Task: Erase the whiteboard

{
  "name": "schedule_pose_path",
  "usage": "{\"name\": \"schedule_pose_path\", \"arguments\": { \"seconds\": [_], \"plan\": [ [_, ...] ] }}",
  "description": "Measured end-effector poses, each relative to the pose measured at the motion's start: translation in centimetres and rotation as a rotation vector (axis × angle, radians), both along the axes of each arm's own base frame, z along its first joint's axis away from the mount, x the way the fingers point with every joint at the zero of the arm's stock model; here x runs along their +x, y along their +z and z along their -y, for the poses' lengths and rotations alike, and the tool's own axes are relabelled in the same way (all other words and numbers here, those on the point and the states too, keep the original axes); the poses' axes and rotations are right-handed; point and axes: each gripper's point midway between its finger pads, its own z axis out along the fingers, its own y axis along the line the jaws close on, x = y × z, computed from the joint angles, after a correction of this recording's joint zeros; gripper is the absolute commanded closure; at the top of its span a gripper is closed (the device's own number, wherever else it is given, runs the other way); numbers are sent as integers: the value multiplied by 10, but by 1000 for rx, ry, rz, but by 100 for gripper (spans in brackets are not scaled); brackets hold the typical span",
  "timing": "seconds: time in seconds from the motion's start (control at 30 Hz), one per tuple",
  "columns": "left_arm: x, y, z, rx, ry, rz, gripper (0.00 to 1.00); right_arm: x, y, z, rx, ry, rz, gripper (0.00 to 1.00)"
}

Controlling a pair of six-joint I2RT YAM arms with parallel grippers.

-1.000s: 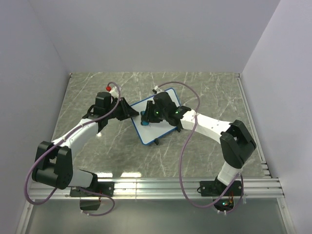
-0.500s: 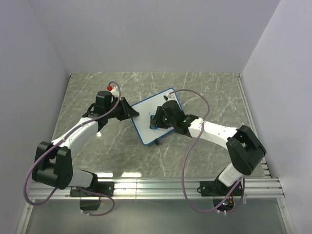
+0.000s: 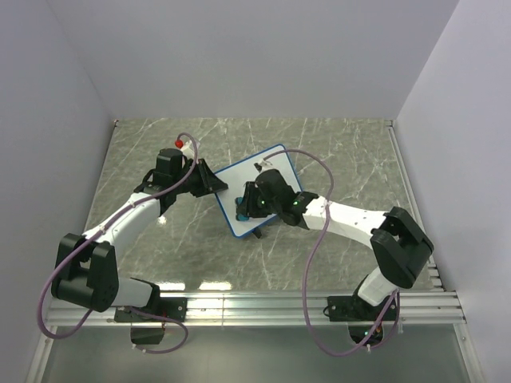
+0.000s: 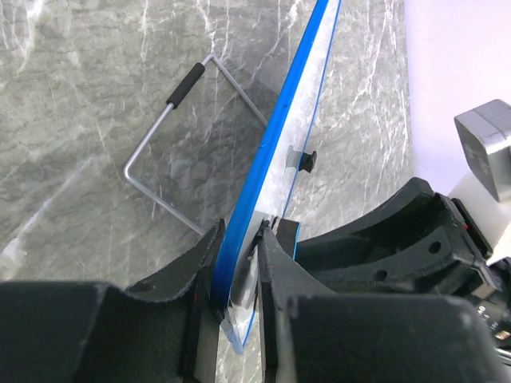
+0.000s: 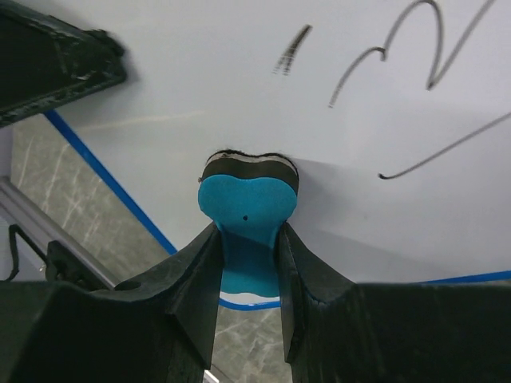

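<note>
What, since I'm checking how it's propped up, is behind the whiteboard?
A bent wire stand with a black sleeve angles out behind the whiteboard to the table. Its lower end is hidden by the left pincer.

From overhead we can't read any writing on the whiteboard point(image 3: 239, 179): it's too small, and the right hand point(image 3: 242, 209) covers the near part. On the right wrist camera the scribble point(image 5: 415, 48) runs off the top and right edges, and the eraser point(image 5: 247, 209) disappears between the fingers. On the left wrist camera the board is steeply slanted, so we see its face only as a narrow strip, and its near corner is buried in the left hand point(image 4: 239, 239).
</note>
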Motion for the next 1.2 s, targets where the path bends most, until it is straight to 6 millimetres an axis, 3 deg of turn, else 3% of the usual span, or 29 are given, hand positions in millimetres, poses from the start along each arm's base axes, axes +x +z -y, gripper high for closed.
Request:
{"name": "schedule_pose_path", "arguments": {
  "seconds": [0.33,0.53,0.83,0.97,1.2],
  "plan": [
    [0,-2,-2,17,4,3,100,21,21,-26,-16,30,14,100],
    [6,3,-7,32,39,30,100,42,28,-28,-5,25,-13,100],
    [1,0,-10,40,55,2,100,121,31,12,9,-131,29,100],
    [0,-1,-11,42,54,-3,100,131,30,16,14,-150,30,100],
    [-3,-3,-10,42,46,-16,100,125,28,18,55,-185,56,100]
  ]
}}
